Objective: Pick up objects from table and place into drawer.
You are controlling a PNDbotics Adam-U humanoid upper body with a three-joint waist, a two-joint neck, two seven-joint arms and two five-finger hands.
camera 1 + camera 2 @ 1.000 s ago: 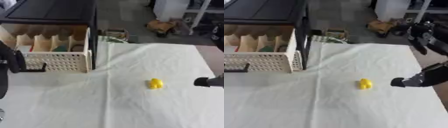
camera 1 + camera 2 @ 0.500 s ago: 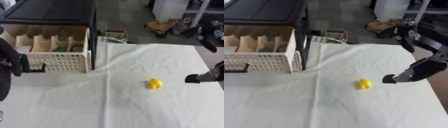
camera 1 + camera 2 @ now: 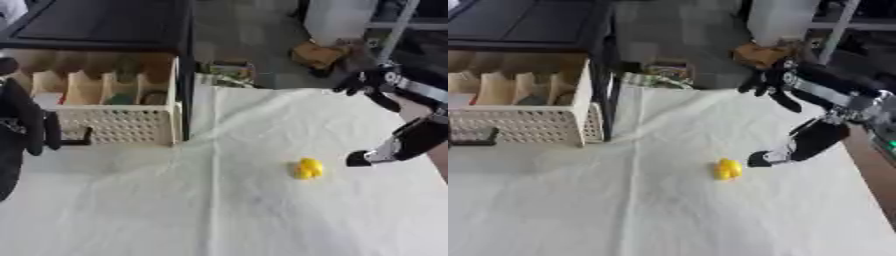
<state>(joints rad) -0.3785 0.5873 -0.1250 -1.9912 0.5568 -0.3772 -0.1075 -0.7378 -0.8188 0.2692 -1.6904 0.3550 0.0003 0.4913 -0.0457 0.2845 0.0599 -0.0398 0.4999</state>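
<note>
Just beside the small yellow object point(image 3: 728, 169) right of the table's point(image 3: 667, 215) middle, the right hand point(image 3: 798, 146) hangs empty, fingers relaxed; it should straddle the object before closing.

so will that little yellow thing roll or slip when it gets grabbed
The yellow object looks small and lumpy, so probably light and easily nudged. Its rounded shape may tip or skid on the white cloth. The right robot hand sits beside it, not touching.
</note>
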